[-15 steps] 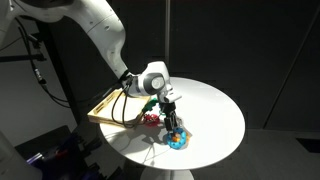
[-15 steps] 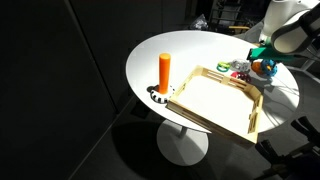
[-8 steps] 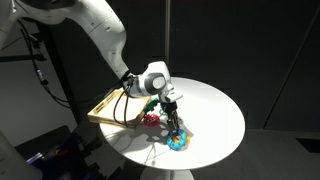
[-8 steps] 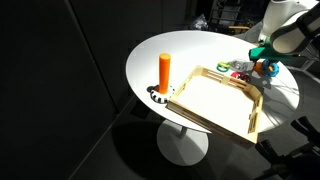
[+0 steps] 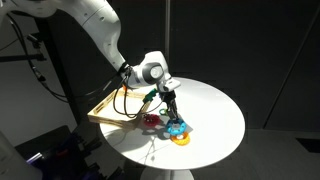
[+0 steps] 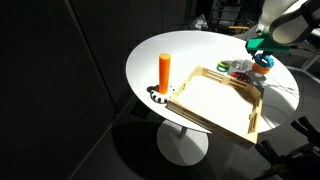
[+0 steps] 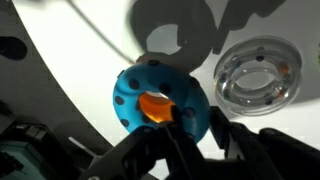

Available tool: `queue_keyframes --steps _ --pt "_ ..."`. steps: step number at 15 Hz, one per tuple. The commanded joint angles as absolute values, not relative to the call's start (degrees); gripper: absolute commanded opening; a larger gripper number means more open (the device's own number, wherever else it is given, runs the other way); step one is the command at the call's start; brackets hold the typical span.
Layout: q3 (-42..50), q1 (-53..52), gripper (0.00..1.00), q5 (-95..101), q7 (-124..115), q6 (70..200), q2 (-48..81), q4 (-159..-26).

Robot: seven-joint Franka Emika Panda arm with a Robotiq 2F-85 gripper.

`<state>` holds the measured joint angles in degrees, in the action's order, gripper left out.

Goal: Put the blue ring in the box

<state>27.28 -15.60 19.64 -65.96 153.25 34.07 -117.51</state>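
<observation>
- Wrist view showed my gripper point(image 7: 200, 130) closed on the 5 o'clock edge of the blue ring point(image 7: 130, 95), with a clear ring point(image 7: 250, 90) lying at 2 o'clock from it.
- The ring's shadow point(image 7: 185, 30) fell apart from it at 12 o'clock, so I judged it was lifted.
- In an exterior view the blue ring point(image 5: 176, 127) hung from my fingers just above a yellow ring point(image 5: 184, 139) on the white table point(image 5: 215, 115).
- The box point(image 5: 103, 112) sat at 10 o'clock from the ring, near but apart.
- I judged the ring light, stiff and rather slick.
- Its small raised dots offered the pads some bite.
- A pinch across the band seemed the best hold.
- A gentle carry should keep it from swivelling.
</observation>
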Motion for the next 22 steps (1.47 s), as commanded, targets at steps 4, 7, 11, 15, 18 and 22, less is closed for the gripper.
queue_keyframes --steps 4,7,11,15,18,22 --pt "25.2 -19.5 0.1 22.4 -70.8 148.6 27.2 -120.4" --pt "21.6 -19.6 0.1 22.0 -72.7 146.5 24.8 -121.1" --pt "15.4 -18.3 0.1 20.0 -73.1 142.3 21.2 -121.1" --pt "9.0 -16.2 0.1 15.6 -72.2 138.7 18.8 -120.5" --pt "4.8 -14.5 0.1 11.2 -71.2 136.9 18.6 -120.3" --pt "1.5 -13.2 0.1 6.8 -70.4 134.8 19.4 -120.2"
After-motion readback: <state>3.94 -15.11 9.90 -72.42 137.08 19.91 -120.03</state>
